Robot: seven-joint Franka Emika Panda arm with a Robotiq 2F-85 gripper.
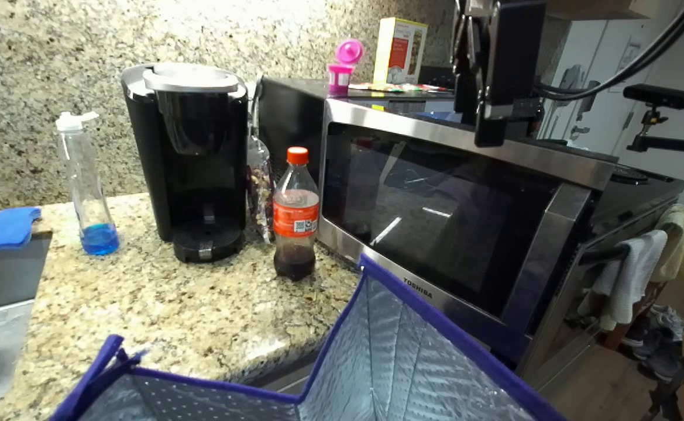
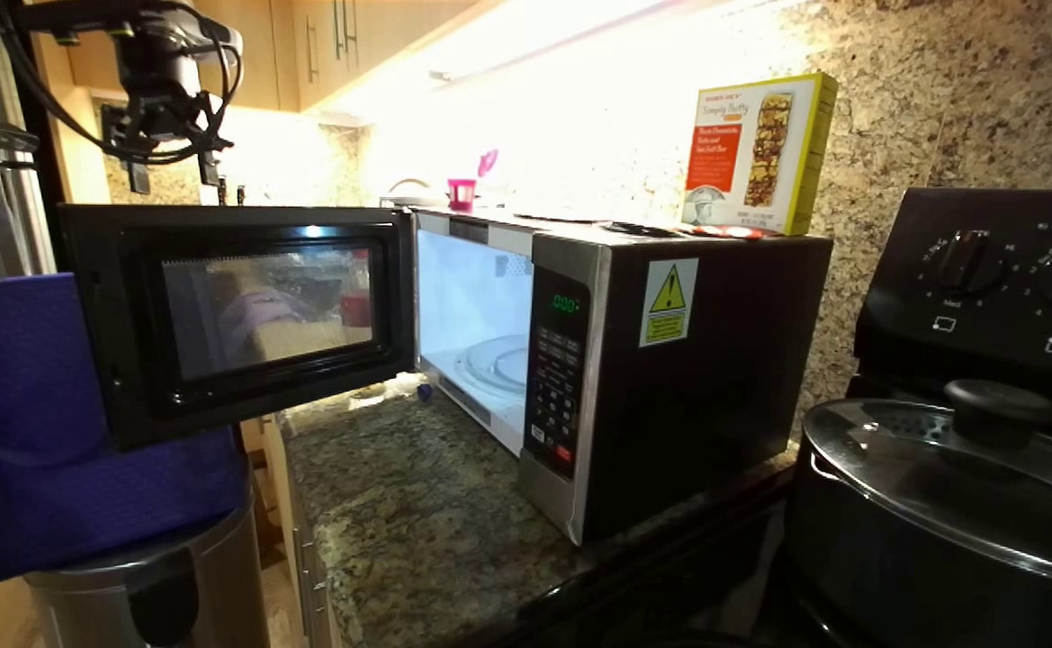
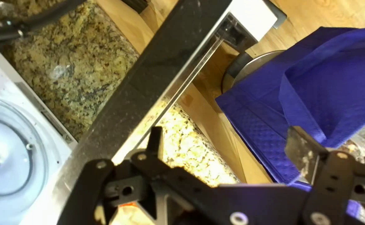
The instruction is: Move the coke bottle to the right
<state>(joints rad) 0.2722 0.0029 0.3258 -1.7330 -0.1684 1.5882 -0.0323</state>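
Two dark fingers point(image 3: 300, 151) of the black claw point(image 3: 228, 145) are wide apart, as the wrist view shows. Lower than the claw, and to the left of it in an exterior view, the small, clear plastic coke bottle point(image 1: 296, 217), red-capped and red-labelled, stands upright on the speckled granite counter point(image 1: 213, 310), near the black-and-silver coffee maker point(image 1: 204, 126). Also lower than the claw are the opened black-and-steel microwave door point(image 2: 260, 315) and the silver-lined purple fabric bag point(image 1: 429, 345).

We see one coke bottle point(image 1: 296, 217), one blue-liquid bottle point(image 1: 88, 190), one coffee maker point(image 1: 207, 131), one microwave point(image 2: 701, 405), one pot point(image 2: 930, 540) and one purple bag point(image 2: 35, 459).
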